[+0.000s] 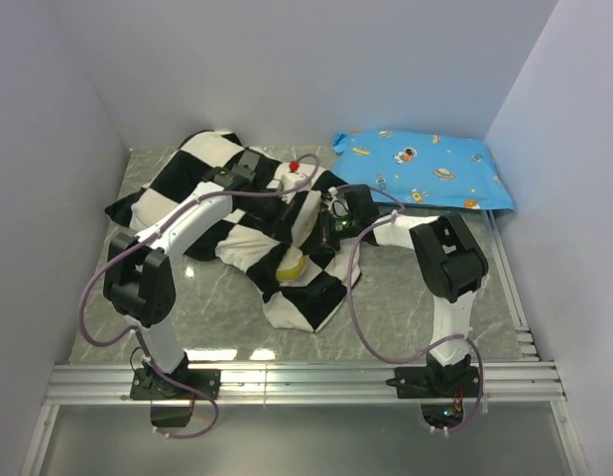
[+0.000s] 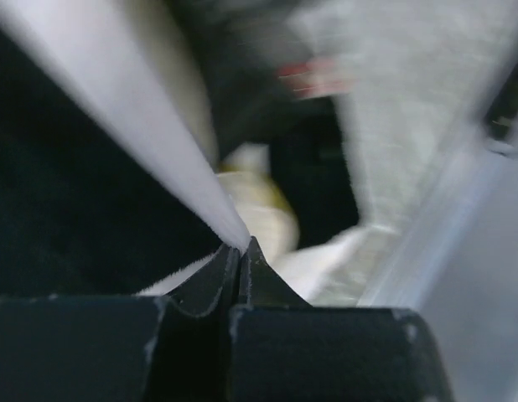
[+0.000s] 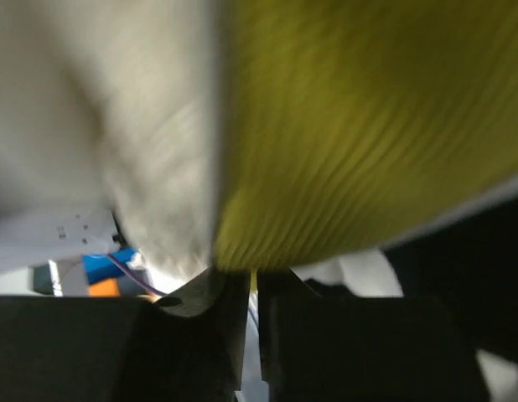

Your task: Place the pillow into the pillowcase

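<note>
Pillow (image 1: 292, 266) appears still outside the crumpled checkerboard pillowcase (image 1: 187, 164) at the middle of the surface (image 1: 227, 312), with a bit of the case's yellow inside showing. The job looks still at its start, the bunched case yet to be drawn over it. Left fingers (image 2: 204, 285) pinch shut on a white fold of the case, right fingers (image 3: 204, 297) closed on the yellow edge; the blue cartoon pillow (image 1: 426, 169) lies apart behind.

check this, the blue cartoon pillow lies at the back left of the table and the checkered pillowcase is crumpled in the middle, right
No. The blue cartoon pillow lies at the back right of the table, as the top external view shows. The checkered pillowcase is crumpled in the middle.
</note>
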Robot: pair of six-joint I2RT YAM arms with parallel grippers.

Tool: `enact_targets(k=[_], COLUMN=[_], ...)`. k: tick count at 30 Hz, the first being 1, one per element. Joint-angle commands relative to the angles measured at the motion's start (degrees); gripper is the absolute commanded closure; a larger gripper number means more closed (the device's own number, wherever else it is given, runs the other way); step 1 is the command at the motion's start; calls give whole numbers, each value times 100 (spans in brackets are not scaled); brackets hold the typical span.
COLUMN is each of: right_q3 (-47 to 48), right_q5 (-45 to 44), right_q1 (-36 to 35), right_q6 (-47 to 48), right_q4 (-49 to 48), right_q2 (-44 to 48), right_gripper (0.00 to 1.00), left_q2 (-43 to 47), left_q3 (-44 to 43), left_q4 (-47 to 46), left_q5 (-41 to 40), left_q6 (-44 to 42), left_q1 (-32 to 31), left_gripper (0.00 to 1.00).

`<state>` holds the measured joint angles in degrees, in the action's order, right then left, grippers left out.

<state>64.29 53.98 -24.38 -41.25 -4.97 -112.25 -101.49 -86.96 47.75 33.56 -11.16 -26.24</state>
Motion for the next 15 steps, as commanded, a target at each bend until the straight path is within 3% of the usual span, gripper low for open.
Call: enact_targets(k=[1, 5, 7, 8, 10, 11, 14, 15], right_q3=[136, -4, -83, -110, -127, -127, -57, -57], right_q5=[-10, 244, 341, 385, 228, 19, -343, -587], right_q1=[-154, -146, -58, 81, 240, 328, 644, 845], right_q6=[-987, -1596, -1099, -799, 456, 861, 2215, 2679], right_q4=[-1424, -2034, -1310, -922, 650, 1169, 3016, 3620], right_q2=[18, 281, 589, 712, 1116, 1343, 1608, 1653], right_gripper=[93, 93, 87, 83, 70, 66, 61, 61], left_q2=[569, 824, 877, 886, 877, 877, 859, 842], left_q3=[-506, 72, 397, 477, 496, 417, 83, -48], left_q4=[578, 7, -37, -72, -125, -82, -72, -116], left_q5=[1950, 2462, 2226, 2208, 1997, 1866, 1190, 1031], left_q6=[76, 773, 799, 843, 922, 870, 694, 677], left_q1=[-750, -857, -673, -359, -23, 213, 330, 330], left_gripper=[100, 100, 100, 87, 72, 56, 35, 34])
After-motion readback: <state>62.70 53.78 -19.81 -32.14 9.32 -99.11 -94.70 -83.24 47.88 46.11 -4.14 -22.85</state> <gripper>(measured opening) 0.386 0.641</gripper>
